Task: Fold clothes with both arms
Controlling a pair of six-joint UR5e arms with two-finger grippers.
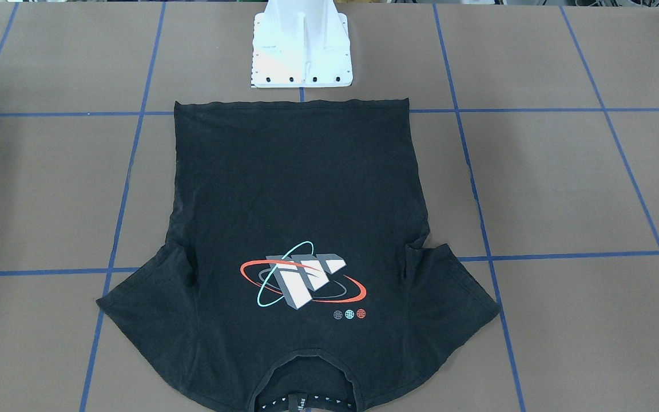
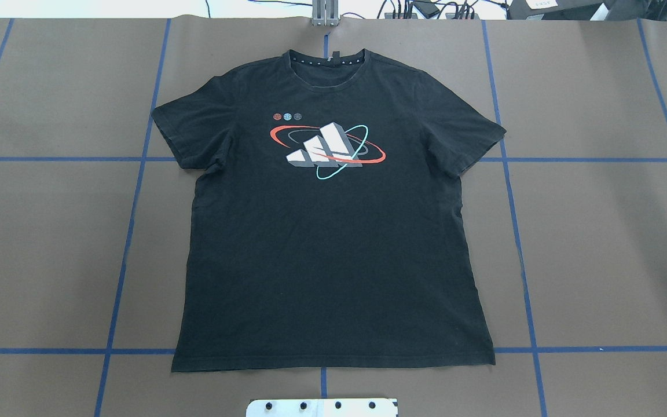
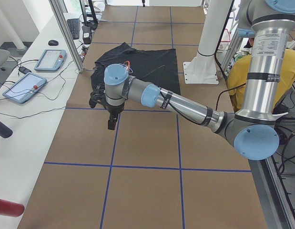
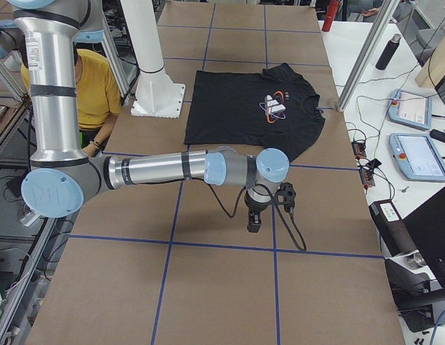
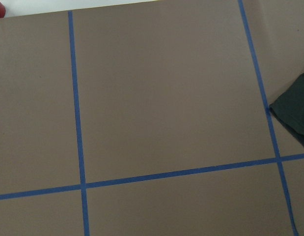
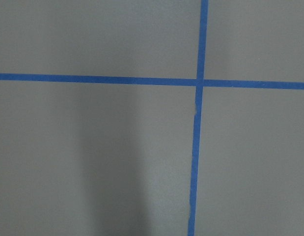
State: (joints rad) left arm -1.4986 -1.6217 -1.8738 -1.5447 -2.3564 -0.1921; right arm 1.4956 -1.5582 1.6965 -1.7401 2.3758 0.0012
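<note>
Mostly seeing a brown table (image 2: pixel 600 243) gridded in blue tape (image 2: pixel 50 158). Finding the left arm (image 3: pixel 185 107) and the right arm (image 4: pixel 157 171) stretching well above bare table off opposite sleeves, touching no cloth. Noting the black T-shirt (image 2: pixel 333 260) lying flat at the table's middle, hem toward the white base plate (image 1: pixel 301 57), collar away. Failing to tell how wide the left gripper (image 3: pixel 111 123) or the right gripper (image 4: pixel 254 221) is standing. Spotting the logo (image 2: pixel 325 150) facing up.

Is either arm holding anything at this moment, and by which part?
Nothing is held. The T-shirt lies spread flat on the table, and the left pincer and right pincer hang over bare table away from it.
</note>
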